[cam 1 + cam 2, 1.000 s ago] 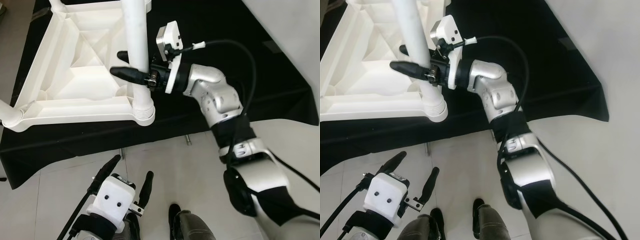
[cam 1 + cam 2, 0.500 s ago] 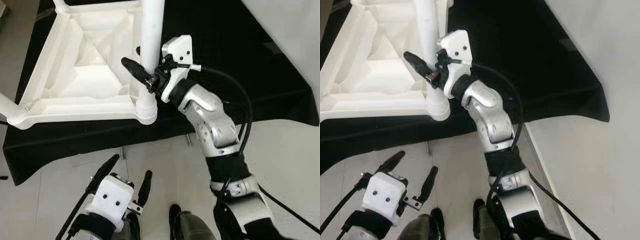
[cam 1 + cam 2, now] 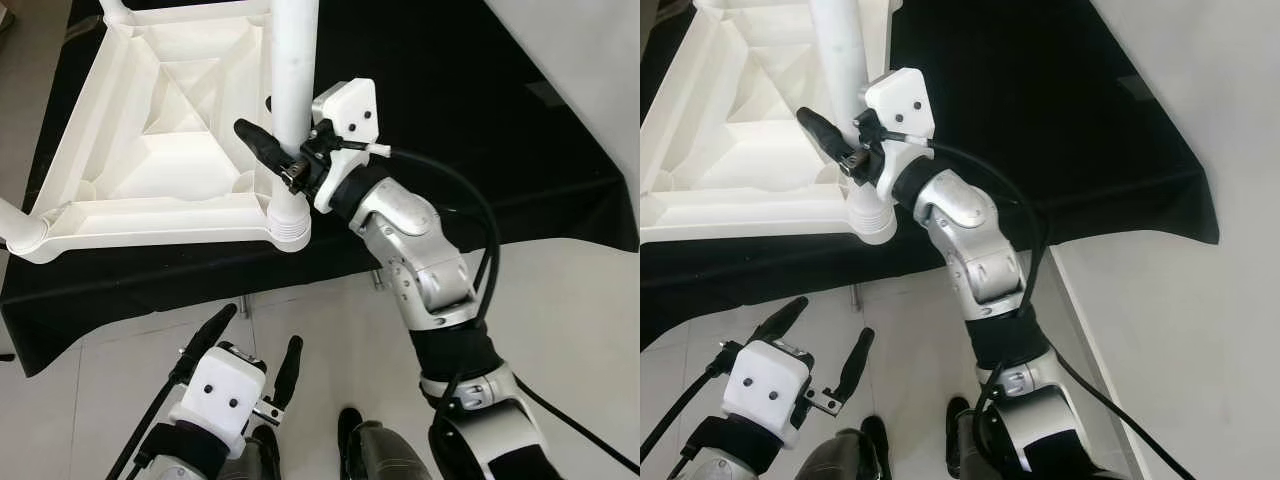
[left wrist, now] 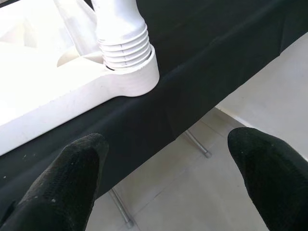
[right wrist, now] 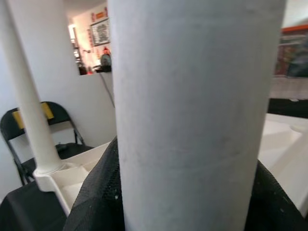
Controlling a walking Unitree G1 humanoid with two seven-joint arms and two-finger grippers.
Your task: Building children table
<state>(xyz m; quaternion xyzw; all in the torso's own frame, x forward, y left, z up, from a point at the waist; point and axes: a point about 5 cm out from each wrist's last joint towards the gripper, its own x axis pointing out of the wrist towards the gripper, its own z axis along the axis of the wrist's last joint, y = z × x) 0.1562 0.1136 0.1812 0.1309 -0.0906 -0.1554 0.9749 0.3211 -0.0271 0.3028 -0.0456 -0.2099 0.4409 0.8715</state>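
Right now the right gripper pinches the upright table leg just above its corner socket; left gripper spread, idle below, farther off.

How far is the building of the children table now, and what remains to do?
Done so far, as it looks: the white tabletop lies upside down on the black cloth, with a far leg standing in its corner. In hand: the right gripper clamps the near leg, whose ribbed end sits in the corner socket; how tight, I cannot tell. The left gripper hangs open over the floor. The near left corner has a leg in it too.
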